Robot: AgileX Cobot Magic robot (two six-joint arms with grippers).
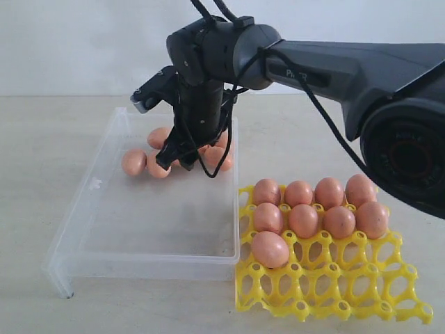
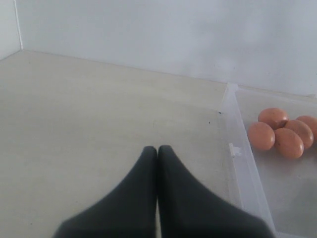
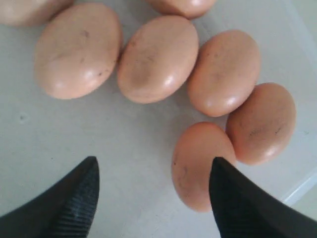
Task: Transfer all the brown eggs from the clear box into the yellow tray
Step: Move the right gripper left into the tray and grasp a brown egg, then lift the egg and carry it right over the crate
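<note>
Yellow plastic of the tray point(image 1: 334, 289) shows at the right of the exterior view. Nine eggs point(image 1: 303, 220) sit in its cups: two full rows at the back and one egg in the third row. The front cups are free. The box point(image 1: 73, 229) stands just beside the tray on the bench point(image 1: 42, 139), and the other eggs lie in a group at its far end. The right end effector point(image 1: 186, 165) hangs over this group, pointing down. The near half of the box floor is bare.

In the left wrist view, the left end effector point(image 2: 157, 148) is closed tight and holds nothing. It is over the bare bench outside the box, with the box wall between it and the eggs.

In the right wrist view, the right end effector stands wide and holds nothing. The nearest egg point(image 3: 195, 163) is not centred between the jaws. It lies just against one finger point(image 3: 237, 208) and touches a neighbour egg. Its long axis runs about across the closing line, so we think the jaws would meet its narrow sides. The box floor toward the other finger is free, while the box wall is near the egg's side. We judge that the right arm, being nearer, must shift sideways toward this egg before it closes.
</note>
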